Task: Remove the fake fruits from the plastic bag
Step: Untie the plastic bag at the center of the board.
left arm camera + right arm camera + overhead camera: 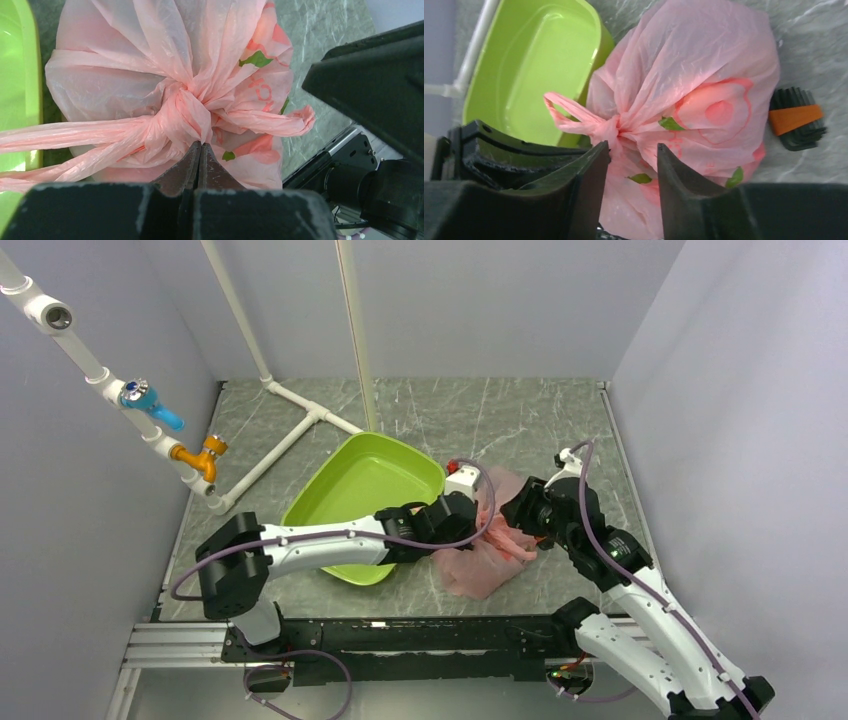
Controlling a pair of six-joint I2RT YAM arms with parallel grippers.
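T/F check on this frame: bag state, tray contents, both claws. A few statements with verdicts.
1. The plastic bag is knotted shut. True.
2. The green tray holds fruit. False: it is empty.
3. The right claw is open, with nothing between its fingers. True.
4. The left claw is wide open. False: its fingers are pressed together at the knot.
5. The bag lies inside the tray. False: it sits on the table beside it.
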